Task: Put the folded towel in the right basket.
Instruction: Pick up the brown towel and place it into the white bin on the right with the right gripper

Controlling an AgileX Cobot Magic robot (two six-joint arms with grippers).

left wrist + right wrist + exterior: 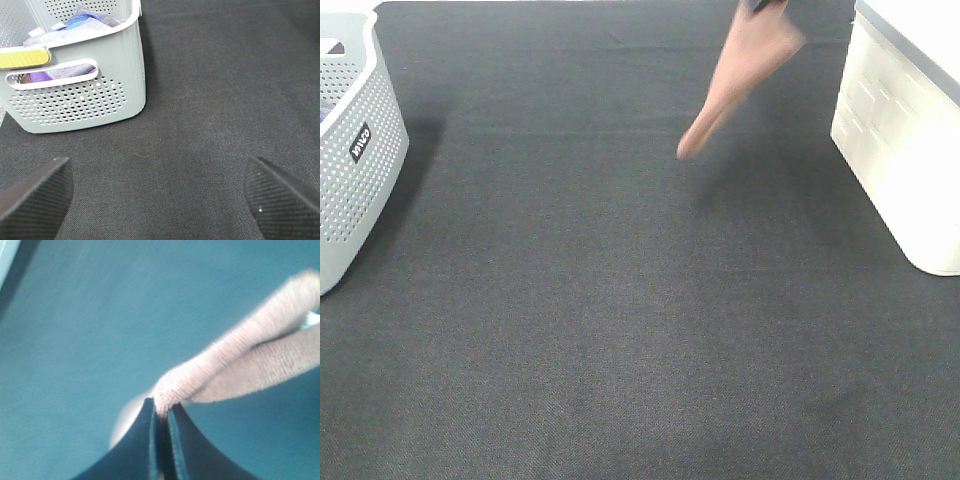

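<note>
A folded pinkish-brown towel [740, 70] hangs in the air at the top of the exterior view, left of the white right basket [905, 130]. My right gripper [161, 412] is shut on the towel's [240, 365] folded edge; only a dark bit of it shows at the top edge of the exterior view. My left gripper [160, 195] is open and empty above the dark mat, next to the grey perforated left basket [75, 100]. It does not show in the exterior view.
The grey left basket [350, 150] stands at the left edge and holds blue and purple cloth [85, 20]. A dark mat [620, 320] covers the table between the two baskets.
</note>
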